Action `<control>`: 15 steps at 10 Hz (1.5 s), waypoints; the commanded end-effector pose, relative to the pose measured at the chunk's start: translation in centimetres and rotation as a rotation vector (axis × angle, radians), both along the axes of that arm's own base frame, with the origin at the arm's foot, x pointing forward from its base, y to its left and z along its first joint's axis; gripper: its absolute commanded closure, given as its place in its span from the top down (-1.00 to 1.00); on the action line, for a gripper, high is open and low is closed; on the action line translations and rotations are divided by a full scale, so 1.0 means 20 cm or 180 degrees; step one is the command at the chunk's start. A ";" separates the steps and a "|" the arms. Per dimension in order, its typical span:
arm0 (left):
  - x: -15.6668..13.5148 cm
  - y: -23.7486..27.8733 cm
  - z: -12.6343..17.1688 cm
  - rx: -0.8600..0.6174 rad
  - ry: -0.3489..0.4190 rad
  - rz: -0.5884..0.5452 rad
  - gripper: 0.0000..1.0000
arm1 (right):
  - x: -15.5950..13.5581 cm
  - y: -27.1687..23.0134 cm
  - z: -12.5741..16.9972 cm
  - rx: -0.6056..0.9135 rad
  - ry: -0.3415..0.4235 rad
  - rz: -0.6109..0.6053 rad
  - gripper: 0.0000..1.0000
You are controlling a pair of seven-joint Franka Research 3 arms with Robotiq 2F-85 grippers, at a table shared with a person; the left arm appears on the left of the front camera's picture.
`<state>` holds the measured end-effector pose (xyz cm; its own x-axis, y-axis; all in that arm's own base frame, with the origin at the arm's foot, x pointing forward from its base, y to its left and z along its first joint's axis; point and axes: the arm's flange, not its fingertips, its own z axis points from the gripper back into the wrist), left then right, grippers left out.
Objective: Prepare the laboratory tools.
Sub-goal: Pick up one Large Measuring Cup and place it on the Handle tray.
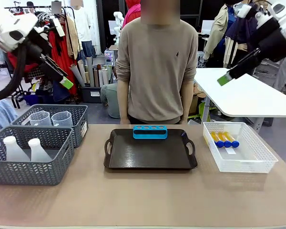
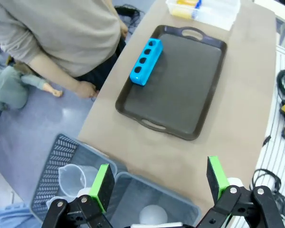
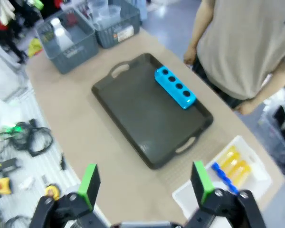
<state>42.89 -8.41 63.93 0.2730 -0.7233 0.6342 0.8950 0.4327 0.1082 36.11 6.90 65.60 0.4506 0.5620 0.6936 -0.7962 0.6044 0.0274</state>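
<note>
A small blue four-hole rack (image 1: 150, 131) (image 2: 146, 61) (image 3: 175, 88) lies empty on the far edge of the dark tray (image 1: 148, 155). Three blue-capped tubes of yellow-orange liquid (image 1: 224, 139) (image 3: 230, 166) lie in the white basket (image 1: 240, 166). Two clear beakers (image 1: 50, 118) (image 2: 76, 178) stand in the rear grey basket (image 1: 80, 128). Two white flasks (image 1: 26, 149) (image 2: 152, 214) stand in the front grey basket (image 1: 24, 171). My left gripper (image 1: 66, 83) (image 2: 160, 179) hangs open high above the grey baskets. My right gripper (image 1: 224, 78) (image 3: 146, 183) hangs open high above the right side, holding nothing.
A person (image 1: 155, 62) stands at the far edge behind the tray, arms down at the sides. Bare tabletop (image 1: 143, 200) stretches along the near side. A white table (image 1: 248, 95) stands behind on the right. Cables and tools (image 3: 19, 142) lie beside the table.
</note>
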 end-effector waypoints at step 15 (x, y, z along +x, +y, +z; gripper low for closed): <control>0.13 0.21 0.20 -0.0270 -0.0129 0.0032 1.00 | 0.14 -0.21 0.13 0.0053 -0.0157 0.0481 1.00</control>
<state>45.60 -4.45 67.83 0.2549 -0.6646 0.7024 0.8837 0.4550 0.1098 38.69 2.71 68.22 0.3417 0.6130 0.7124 -0.8702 0.4926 -0.0065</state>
